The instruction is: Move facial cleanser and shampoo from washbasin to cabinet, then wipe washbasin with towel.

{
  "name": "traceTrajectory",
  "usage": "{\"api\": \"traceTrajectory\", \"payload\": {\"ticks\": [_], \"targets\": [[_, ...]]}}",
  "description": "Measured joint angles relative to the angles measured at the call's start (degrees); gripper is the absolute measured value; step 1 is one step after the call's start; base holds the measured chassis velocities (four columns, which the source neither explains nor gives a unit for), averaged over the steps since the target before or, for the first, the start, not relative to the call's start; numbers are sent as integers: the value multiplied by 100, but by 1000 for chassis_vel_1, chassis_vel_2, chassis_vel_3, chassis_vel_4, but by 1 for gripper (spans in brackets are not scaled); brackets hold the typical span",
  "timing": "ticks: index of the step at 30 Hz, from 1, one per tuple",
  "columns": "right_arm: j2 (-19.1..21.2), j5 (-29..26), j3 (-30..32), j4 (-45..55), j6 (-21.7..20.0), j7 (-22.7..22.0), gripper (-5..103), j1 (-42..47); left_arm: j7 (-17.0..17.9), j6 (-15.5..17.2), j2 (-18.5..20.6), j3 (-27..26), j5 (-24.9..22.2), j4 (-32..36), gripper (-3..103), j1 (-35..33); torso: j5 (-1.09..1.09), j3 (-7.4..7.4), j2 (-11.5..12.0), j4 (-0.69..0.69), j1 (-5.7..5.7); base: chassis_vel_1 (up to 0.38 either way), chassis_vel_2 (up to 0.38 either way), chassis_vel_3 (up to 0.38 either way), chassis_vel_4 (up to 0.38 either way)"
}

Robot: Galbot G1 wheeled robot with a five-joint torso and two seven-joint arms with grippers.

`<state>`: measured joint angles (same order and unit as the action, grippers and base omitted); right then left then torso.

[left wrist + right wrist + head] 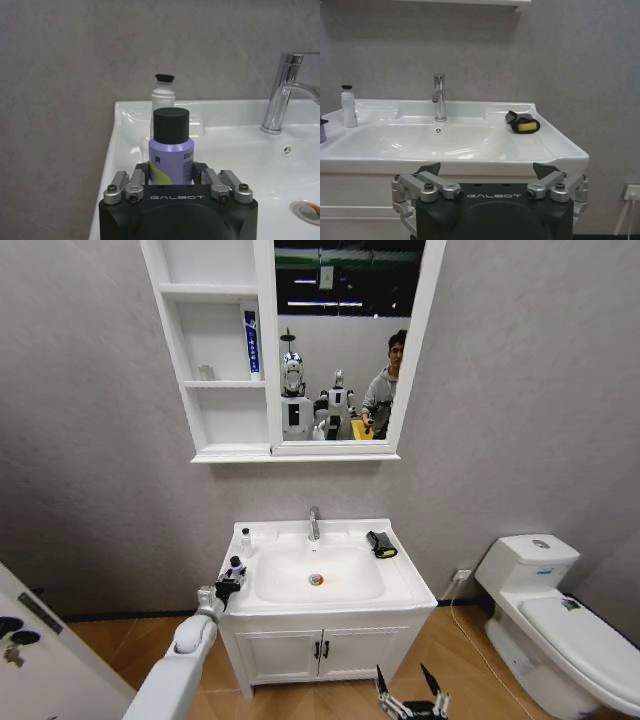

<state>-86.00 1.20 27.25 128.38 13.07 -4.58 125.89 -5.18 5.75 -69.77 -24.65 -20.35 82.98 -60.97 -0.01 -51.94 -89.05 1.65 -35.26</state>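
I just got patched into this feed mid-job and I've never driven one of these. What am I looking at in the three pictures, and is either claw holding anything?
It is a wheeled robot with two arms at a bathroom sink. The wide picture comes from its head; the other two come from cameras on each wrist.

On the washbasin stand a small white bottle at the back left corner and a purple bottle with a black cap nearer the front left edge. The towel lies right of the tap.

The left gripper has its fingers on either side of the purple bottle's base. The right gripper hangs open and empty, low in front of the vanity doors.

The cabinet beside the mirror already holds a blue-and-white tube.
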Motion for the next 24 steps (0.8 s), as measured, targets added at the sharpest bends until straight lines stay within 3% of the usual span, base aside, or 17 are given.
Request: {"api": "traceTrajectory", "payload": {"ticks": [4,6,7,9,11,13,14,15,16,17,18,20,22,24], "targets": [[23,6,-16,0,-38,4,100,-18,103,146,151,-28,5,365,43,-115,-1,0,0,0,0,0,0,0,0],[39,10,-47,-33,-53,2,100,-91,245,411,513,-67,-232,1076,43,-186,0,0,0,-1,0,0,0,0,0],[39,10,-47,-33,-53,2,100,-91,245,411,513,-67,-232,1076,43,-186,0,0,0,-1,0,0,0,0,0],[40,18,-93,-96,-52,1,100,-157,409,765,925,-101,-714,1874,43,-142,1,0,0,-2,0,0,0,0,0],[34,34,-112,-130,-39,1,100,-189,501,933,1111,-101,-943,2178,43,-61,1,0,0,-1,0,0,0,0,0],[0,57,-162,-202,12,3,100,-271,887,1514,1588,-49,-1668,2741,43,311,2,0,-1,1,0,0,0,0,0],[0,57,-162,-202,12,3,100,-271,887,1514,1588,-49,-1668,2741,43,311,2,0,-1,1,0,0,0,0,0],[-13,63,-179,-224,36,4,100,-300,1138,1861,1828,11,-2053,2903,43,580,-2,0,-1,0,0,0,0,0,0],[-13,63,-179,-224,36,4,100,-300,1138,1861,1828,11,-2053,2903,43,580,-2,0,-1,0,0,0,0,0,0],[-21,74,-208,-244,59,10,100,-332,1460,2318,2169,141,-2542,3050,43,1096,0,0,0,0,0,0,0,0,0],[-24,76,-213,-250,70,11,100,-348,1592,2496,2351,241,-2751,3069,43,1410,1,0,-1,1,0,0,0,0,0],[-20,76,-219,-259,90,14,100,-384,1834,2789,2712,530,-3136,3012,43,2161,0,0,0,1,0,0,0,0,0],[-16,74,-218,-262,94,14,100,-399,1920,2867,2827,661,-3280,2959,43,2436,2,0,0,2,0,0,0,0,0],[3,66,-211,-270,104,14,100,-441,2181,3054,3089,1132,-3809,2751,43,3285,-2,-1,0,-2,0,0,0,0,0]]}}
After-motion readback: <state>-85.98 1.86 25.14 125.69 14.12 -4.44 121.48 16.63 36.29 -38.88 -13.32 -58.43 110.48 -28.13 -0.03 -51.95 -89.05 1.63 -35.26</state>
